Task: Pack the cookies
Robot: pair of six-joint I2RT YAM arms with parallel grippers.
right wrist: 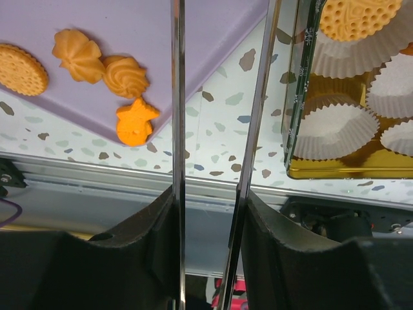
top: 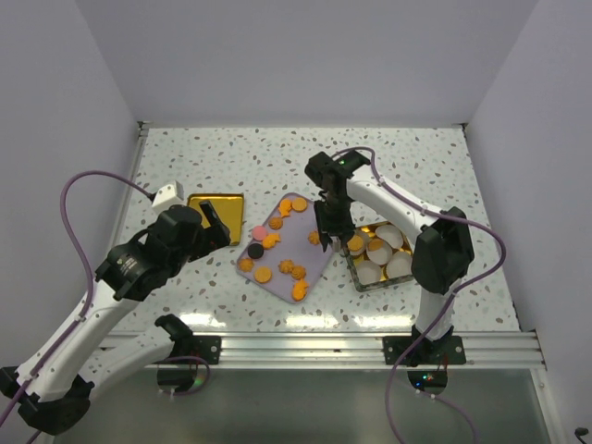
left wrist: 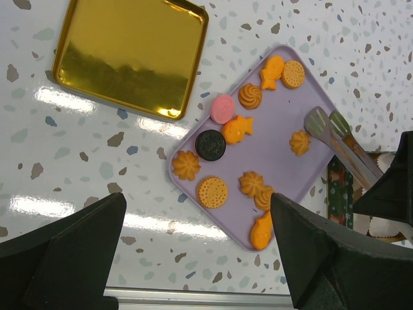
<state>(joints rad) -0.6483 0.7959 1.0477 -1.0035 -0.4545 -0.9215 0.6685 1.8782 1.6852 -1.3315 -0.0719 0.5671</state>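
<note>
**Right tongs over tray edge, left jaws wide, cookies mostly on tray**

We start at the right gripper (right wrist: 208,213). Its black fingers (right wrist: 135,252) clasp the arms of a pair of metal tongs (right wrist: 178,97). The two blades run apart with nothing between them. In the right wrist view the top of the frame cuts off their tips. In the left wrist view the tips sit over the 3 o'clock edge of the lilac tray (left wrist: 277,123), and we cannot tell whether they touch it.

The left gripper (top: 218,226) has its fingers (left wrist: 64,252) spread wide and holds nothing. It hangs at the tray's 9 o'clock side.

Most cookies (left wrist: 211,192) lie scattered on the tray. They are mainly orange, with a pink cookie (left wrist: 222,108) and a black cookie (left wrist: 210,145) toward its 10 o'clock side.

At 3 o'clock from the tray stands the tin (right wrist: 300,64), lined with white paper cups (right wrist: 335,129). One patterned cookie sits in a cup at the frame's top edge, half cut off. In the top view the right arm covers part of the tin, so we cannot count what is inside. In the left wrist view a finger hides part of it.

A gold lid (left wrist: 129,58) lies on the speckled table (top: 416,166) at 10 o'clock from the tray, apart from it.
</note>
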